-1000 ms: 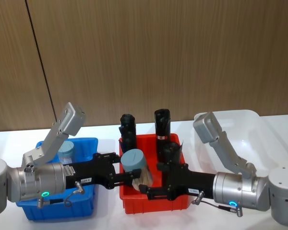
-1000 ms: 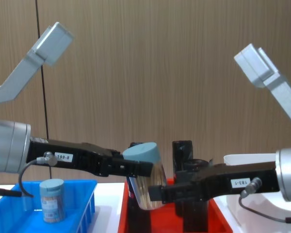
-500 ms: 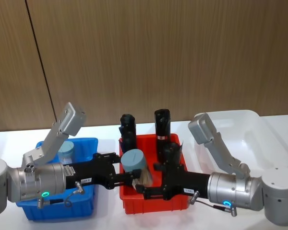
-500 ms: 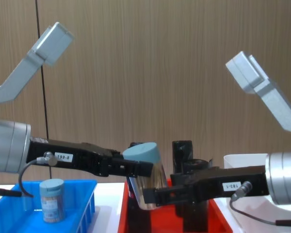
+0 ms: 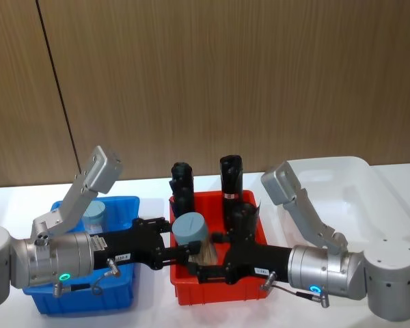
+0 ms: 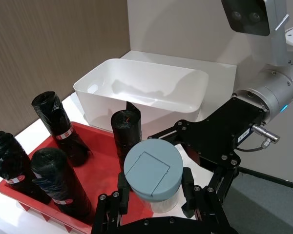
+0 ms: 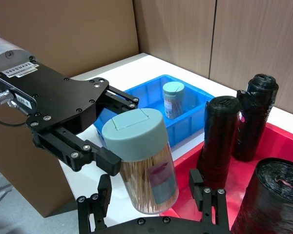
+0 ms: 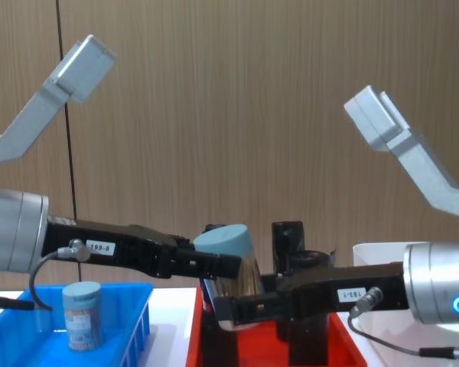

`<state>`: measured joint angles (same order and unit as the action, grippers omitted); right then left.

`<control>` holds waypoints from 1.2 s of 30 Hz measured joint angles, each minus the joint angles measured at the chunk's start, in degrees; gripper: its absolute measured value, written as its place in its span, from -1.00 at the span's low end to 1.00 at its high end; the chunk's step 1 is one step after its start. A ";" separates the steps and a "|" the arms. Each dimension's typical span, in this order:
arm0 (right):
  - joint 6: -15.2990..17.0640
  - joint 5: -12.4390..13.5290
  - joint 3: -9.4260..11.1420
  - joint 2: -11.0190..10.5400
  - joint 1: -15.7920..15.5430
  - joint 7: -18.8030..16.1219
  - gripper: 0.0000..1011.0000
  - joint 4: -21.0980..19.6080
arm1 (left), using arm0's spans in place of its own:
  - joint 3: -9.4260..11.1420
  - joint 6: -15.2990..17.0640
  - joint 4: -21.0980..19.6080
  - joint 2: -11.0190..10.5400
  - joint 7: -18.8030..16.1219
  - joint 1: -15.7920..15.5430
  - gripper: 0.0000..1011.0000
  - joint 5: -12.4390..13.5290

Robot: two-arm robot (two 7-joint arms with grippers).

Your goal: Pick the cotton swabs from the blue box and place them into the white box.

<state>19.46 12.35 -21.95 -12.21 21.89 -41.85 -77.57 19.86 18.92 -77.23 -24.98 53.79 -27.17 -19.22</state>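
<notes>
**Cotton swabs tub held in the air over the red bin**

The left gripper point(image 5: 189, 250) reaches in from the blue box point(image 5: 126, 205) side and grips a cotton swabs tub point(image 5: 190, 231) near its grey-blue lid, fingers point(image 7: 103, 157) pressed against its sides. The tub hangs clear of every bin, above the front left part of the red bin point(image 5: 219, 292). In the chest view it leans, lid point(image 8: 226, 238) tipped toward the left arm.

The right gripper point(image 7: 149, 185) comes from the white box point(image 5: 369, 176) side and meets the tub head-on. Its fingers point(image 7: 195, 184) are spread wider than the tub and stand on either side of its lower body without touching it.

A second tub point(image 5: 94, 216) stands upright in the blue box. Black cylinders point(image 5: 230, 175) with red labels stand in the red bin, which sits between the blue box and the white box.
</notes>
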 joint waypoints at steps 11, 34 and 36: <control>-0.41 0.43 -0.55 0.39 0.45 0.31 0.98 0.88 | 0.00 0.00 0.00 0.00 0.00 0.00 0.29 0.00; -0.67 1.24 -1.38 0.54 0.91 0.82 0.29 1.35 | 0.00 0.00 0.00 0.00 0.00 0.00 0.63 0.00; -0.68 1.31 -1.41 0.50 0.91 0.87 0.29 1.20 | 0.00 0.00 -0.01 0.00 0.00 0.00 0.78 0.00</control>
<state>18.78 13.66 -23.36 -11.72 22.79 -40.99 -76.37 19.87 18.92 -77.24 -24.98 53.79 -27.17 -19.22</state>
